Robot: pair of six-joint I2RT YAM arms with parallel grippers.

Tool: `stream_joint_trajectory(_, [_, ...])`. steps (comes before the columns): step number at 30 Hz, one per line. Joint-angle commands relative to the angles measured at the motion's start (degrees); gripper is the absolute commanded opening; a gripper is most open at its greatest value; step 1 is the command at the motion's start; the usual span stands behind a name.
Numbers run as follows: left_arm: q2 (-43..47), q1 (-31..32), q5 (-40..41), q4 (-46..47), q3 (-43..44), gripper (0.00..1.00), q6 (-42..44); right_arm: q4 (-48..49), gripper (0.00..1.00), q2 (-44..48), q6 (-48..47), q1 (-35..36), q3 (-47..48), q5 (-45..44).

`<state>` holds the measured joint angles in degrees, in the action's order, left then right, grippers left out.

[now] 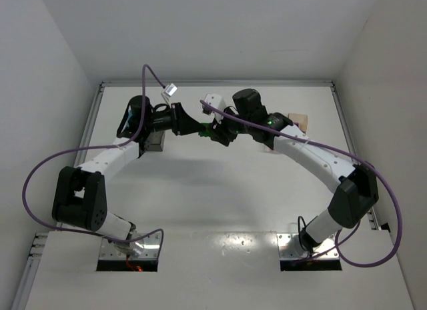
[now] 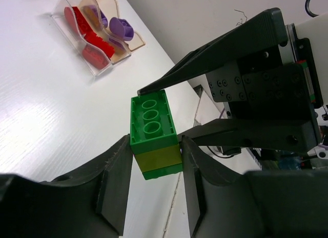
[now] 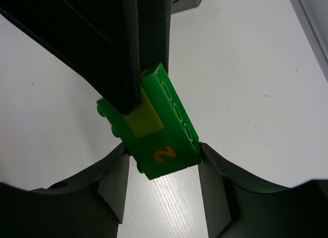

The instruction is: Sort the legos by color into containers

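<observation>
Both arms meet over the far half of the desk [image 1: 220,190], and a single lego clump [image 1: 208,129] hangs between them, off the surface. My left gripper [image 2: 155,152] is clenched on it, its two matte black fingers [image 2: 115,187] pressing the clump's opposite sides. My right gripper [image 3: 161,158] reaches in from the other end and is clamped on the same clump. In the left wrist view, one of its thin, wedge-shaped fingertips [image 2: 154,85] touches the clump's top corner and the other lies against its side.

The clump is glossy hard plastic, a blocky stack with crisp edges. From the left wrist I count three colour bands: green, yellow, green. The exposed end is a hollow brick underside with three round tubes in a row. From the right wrist I see a yellow patch beside a green face printed with an orange "2", and round studs poking out of the outer green layer. I cannot tell how many separate bricks make it up.

I count three containers in view. The clear bin [image 2: 72,43], thin-walled and rectangular, holds several red pieces [image 2: 95,56]. The tan bin [image 2: 110,1] stands just beside it, long side to long side, and holds at least two purple pieces [image 2: 122,28]. Both rest on the desk, well apart from the clump. The dark smoky grey bin [image 1: 152,145] sits on the desk beneath my left arm's wrist, with its contents hidden.
</observation>
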<state>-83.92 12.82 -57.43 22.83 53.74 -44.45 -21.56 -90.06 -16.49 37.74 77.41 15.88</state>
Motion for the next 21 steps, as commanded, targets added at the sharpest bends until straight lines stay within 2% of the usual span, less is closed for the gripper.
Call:
stream_joint_trajectory(1, [-0.2, -0.2, -0.4, 2.8, 0.6, 0.41, 0.5, 1.7, 0.19, 1.6, 0.9, 0.7, 2.0, 0.8])
stream_joint_trajectory(10, [1.3, 0.4, -0.4, 4.0, -3.0, 0.24, 0.5, 3.5, 0.19, 1.6, 3.1, 0.1, 2.6, -1.6])
stream_joint_trajectory(13, [3.1, 0.4, -0.4, 4.0, -4.3, 0.17, 2.1, 3.5, 0.34, 1.6, 4.4, -0.5, 2.6, 0.6])
stream_joint_trajectory(15, [4.9, 0.4, -0.4, 2.5, -5.0, 0.14, 3.7, 2.9, 0.54, 1.6, 5.8, -1.6, 2.6, 3.1])
stream_joint_trajectory(18, [6.0, 0.4, -0.9, 1.3, -5.0, 0.11, 5.2, 2.2, 0.72, 2.1, 7.2, -3.3, 2.6, 6.7])
stream_joint_trajectory(21, [6.5, -1.1, -1.6, 1.8, -5.0, 0.10, 4.4, 1.7, 0.79, 3.1, 9.5, -5.6, 2.0, 10.9])
